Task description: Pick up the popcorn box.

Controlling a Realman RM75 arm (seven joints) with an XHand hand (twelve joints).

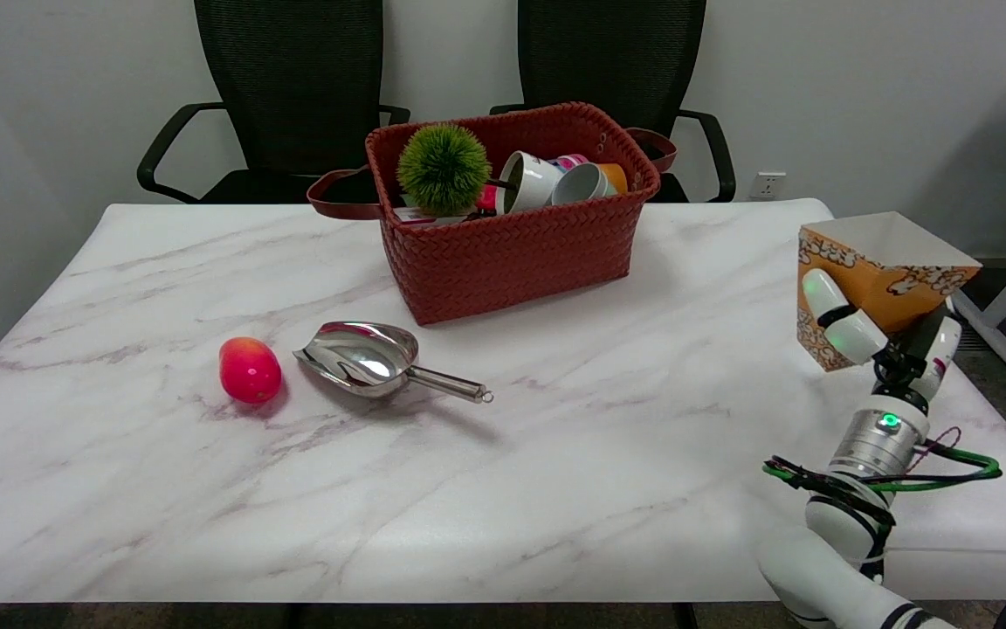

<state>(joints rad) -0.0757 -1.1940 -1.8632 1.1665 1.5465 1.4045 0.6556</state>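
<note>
Popcorn box gripped in robot hand, tilted.

right arm reaches up from lower right, its hand wrapped around the popcorn box

Basket blocks far centre; scoop, fruit left.

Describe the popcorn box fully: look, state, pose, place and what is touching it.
The popcorn box is an orange carton printed with white popcorn, apparently cardboard, widening to an open square mouth with a plain white inside; no contents show. It is tilted, mouth towards the upper right, at the table's right edge. The right hand grips it, one white finger across its orange front face and others behind. Whether its lower corner touches the table is unclear.
</note>
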